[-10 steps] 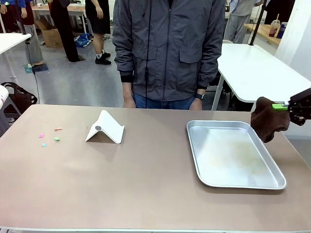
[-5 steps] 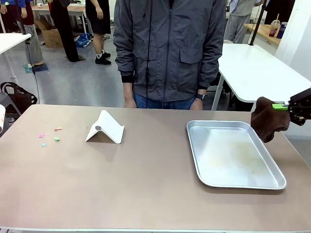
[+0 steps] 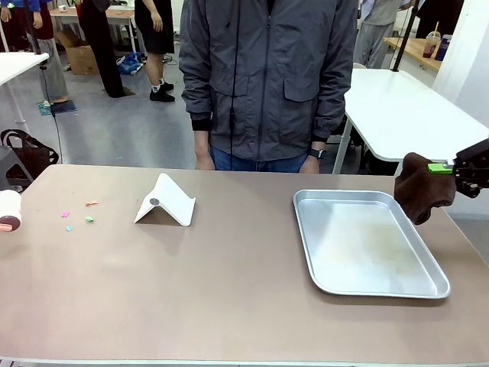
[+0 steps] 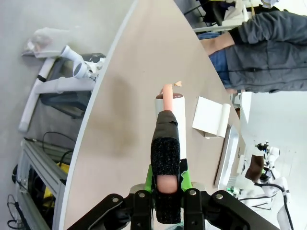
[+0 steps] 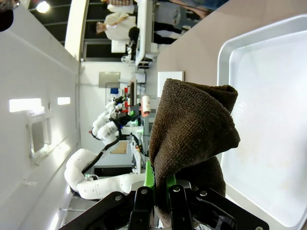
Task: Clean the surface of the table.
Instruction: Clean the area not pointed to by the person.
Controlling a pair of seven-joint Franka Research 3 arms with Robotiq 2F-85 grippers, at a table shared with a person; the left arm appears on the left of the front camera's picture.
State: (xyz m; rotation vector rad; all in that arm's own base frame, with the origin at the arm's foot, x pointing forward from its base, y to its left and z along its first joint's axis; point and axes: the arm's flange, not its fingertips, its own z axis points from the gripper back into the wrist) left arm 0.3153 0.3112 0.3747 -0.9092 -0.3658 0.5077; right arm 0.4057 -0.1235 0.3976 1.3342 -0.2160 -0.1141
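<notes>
The tan-brown table [image 3: 229, 283] carries several small coloured scraps [image 3: 79, 215] near its left end. At the left edge, just left of the scraps, a white lint roller [image 3: 8, 210] comes into view. In the left wrist view my left gripper [image 4: 166, 143] is shut on the roller's pink handle, and the white roller [image 4: 172, 117] points out over the table [image 4: 139, 86]. Past the table's right end, my right gripper [image 3: 452, 168] is shut on a brown cloth [image 3: 422, 196]. The cloth [image 5: 192, 129] hangs from the gripper [image 5: 161, 189] beside the metal tray [image 5: 268, 120].
A white folded card [image 3: 166, 202] stands left of centre. A shiny metal tray [image 3: 367, 243] lies on the right part of the table. A person in a grey jacket [image 3: 267, 76] stands at the far edge, hands down. White tables stand behind.
The lint roller has come down along the left edge toward table height beside the scraps. The right gripper and its cloth have stayed still.
</notes>
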